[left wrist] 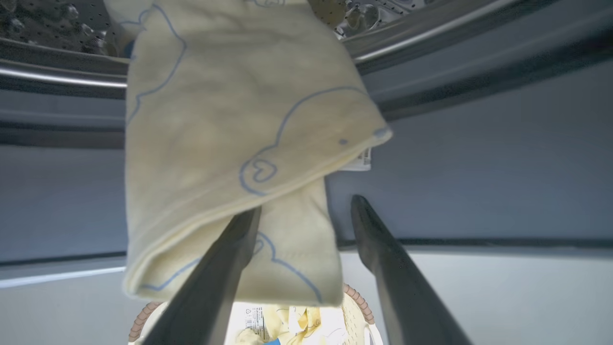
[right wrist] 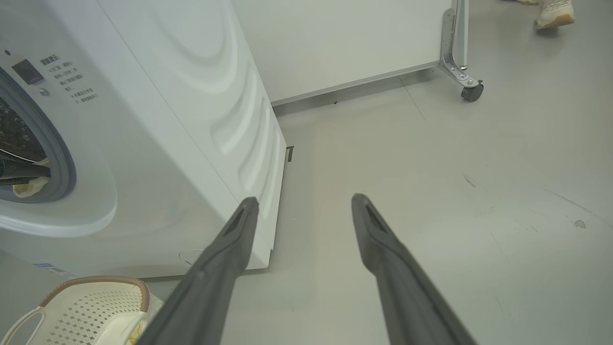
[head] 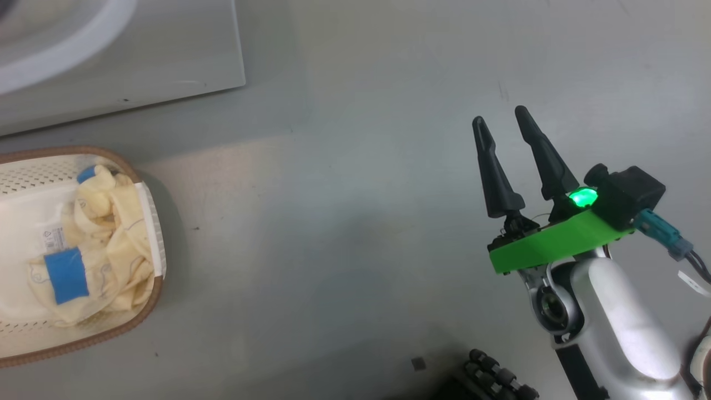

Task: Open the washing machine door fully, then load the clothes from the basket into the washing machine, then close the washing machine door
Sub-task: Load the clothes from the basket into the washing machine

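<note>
**A:** On the head camera, what is near the washing machine (head: 166,61)?

**B:** Its white corner is at the top left. The basket (head: 33,169) stands on the floor (head: 361,194) just in front of it. The clothes (head: 111,244) lie heaped inside, cream with blue patches. The right gripper (head: 500,114) hovers over bare floor, well off to the right of the machine. Its two dark fingers are apart with nothing between them.

**A:** And the left wrist camera?

**B:** The left gripper (left wrist: 306,205) points at the machine's opening. A cream garment (left wrist: 230,120) hangs out over the steel drum lip (left wrist: 431,33) and down the machine's front. Its lower fold lies over the tip of one finger. The fingers are spread wide, not clamped on it. The basket shows below, right under the opening.

**A:** The right wrist camera?

**B:** Here the right gripper's fingers are apart too, aimed at the floor beside the machine's side panel. A scrap of the cream garment sits against the grey gasket (right wrist: 64,163) of the opening. The basket is at the machine's foot. Beyond the machine are a white wheeled panel (right wrist: 359,43) and a person's shoe (right wrist: 553,14).
</note>
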Controlling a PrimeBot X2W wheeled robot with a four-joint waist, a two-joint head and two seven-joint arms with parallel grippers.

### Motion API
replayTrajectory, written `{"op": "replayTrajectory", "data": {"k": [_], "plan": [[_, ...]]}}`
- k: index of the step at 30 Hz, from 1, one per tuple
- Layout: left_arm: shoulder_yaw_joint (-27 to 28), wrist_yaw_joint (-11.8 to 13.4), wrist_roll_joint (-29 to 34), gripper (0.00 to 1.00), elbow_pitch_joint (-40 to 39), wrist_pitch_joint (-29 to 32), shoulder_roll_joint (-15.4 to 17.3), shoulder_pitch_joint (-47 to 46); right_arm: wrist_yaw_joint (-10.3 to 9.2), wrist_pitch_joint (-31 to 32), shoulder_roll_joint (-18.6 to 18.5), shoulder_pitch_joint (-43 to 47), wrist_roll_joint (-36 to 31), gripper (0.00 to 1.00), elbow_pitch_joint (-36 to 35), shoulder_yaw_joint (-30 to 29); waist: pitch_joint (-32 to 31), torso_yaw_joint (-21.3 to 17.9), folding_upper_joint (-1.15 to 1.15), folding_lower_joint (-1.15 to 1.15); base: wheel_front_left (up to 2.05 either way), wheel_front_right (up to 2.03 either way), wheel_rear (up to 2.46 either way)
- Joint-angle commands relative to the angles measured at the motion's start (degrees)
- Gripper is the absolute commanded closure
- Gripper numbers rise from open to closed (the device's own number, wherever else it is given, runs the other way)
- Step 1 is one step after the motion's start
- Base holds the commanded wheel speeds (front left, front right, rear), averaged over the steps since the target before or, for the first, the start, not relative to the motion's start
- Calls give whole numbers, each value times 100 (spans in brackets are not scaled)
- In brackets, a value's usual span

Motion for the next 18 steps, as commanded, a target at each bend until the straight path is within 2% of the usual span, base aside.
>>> {"op": "replayTrajectory", "data": {"k": [1, 4, 5, 9, 18], "plan": [[121, 2, -24, 0, -56, 45, 369, -168, 1, -55, 10, -12, 30, 0, -182, 110, 10, -2, 0, 0, 0, 0, 0], [54, 2, -40, 0, 113, 72, 363, -252, 1, -55, 10, -21, 31, 0, -188, 123, 24, -11, 0, 0, 0, 0, 0], [-59, 2, -115, 100, 371, 150, 307, -395, 1, -55, 10, -32, 28, 0, -189, 144, 33, -24, 0, 0, 0, 0, 0], [-150, 2, -76, 100, 341, -80, 371, -551, 1, -55, 10, -42, 34, 0, -205, 119, 67, -16, 0, 0, 0, 0, 0], [-229, 11, 512, 100, 428, -1602, 605, -1436, 1, -55, 10, -121, 66, 0, -281, 137, 369, 35, 0, 0, 0, 0, 0]]}}
